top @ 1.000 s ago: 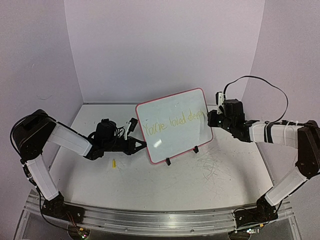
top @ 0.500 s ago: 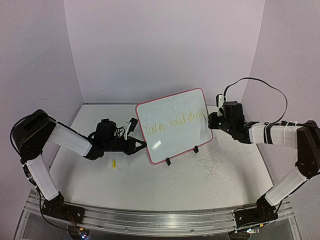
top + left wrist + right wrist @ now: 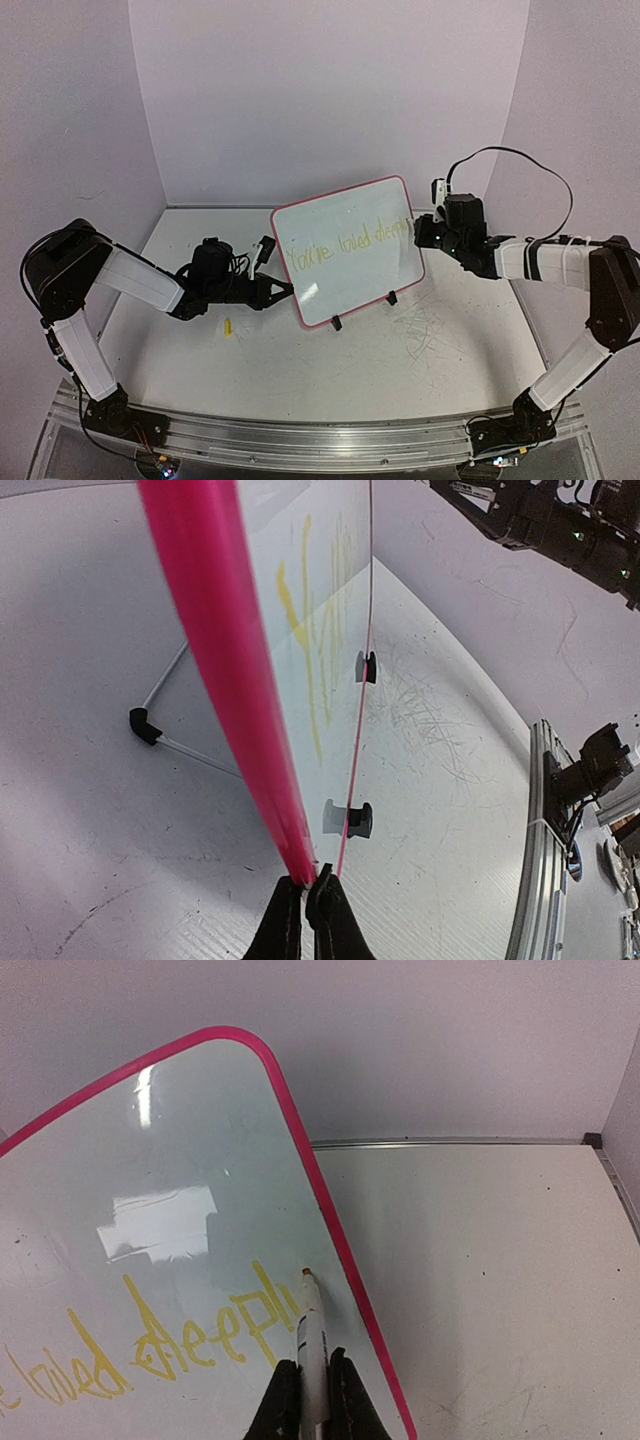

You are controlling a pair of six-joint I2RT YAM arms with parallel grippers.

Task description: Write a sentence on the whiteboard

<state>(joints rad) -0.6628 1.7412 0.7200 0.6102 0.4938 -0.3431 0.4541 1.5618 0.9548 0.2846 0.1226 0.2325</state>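
The whiteboard (image 3: 345,255) stands tilted on its light grey wire stand mid-table, with a pink-red rim. The pale-yellow sentence (image 3: 350,245) runs across it. My left gripper (image 3: 288,290) is shut on the board's lower left rim (image 3: 290,865). My right gripper (image 3: 420,232) is shut on a white marker (image 3: 312,1345); its tip (image 3: 306,1273) is at the board's right part, just right of the word "deepl" (image 3: 215,1335) and close to the rim (image 3: 330,1220). In the left wrist view the board (image 3: 320,650) shows edge-on.
A small yellow marker cap (image 3: 228,326) lies on the table near the left arm. Faint grey scratch marks (image 3: 425,330) cover the table right of the board. Purple walls enclose the back and both sides. The stand's black feet (image 3: 336,323) rest in front.
The right gripper with the marker has shifted slightly up along the board's right edge. The left gripper and the board have stayed put.
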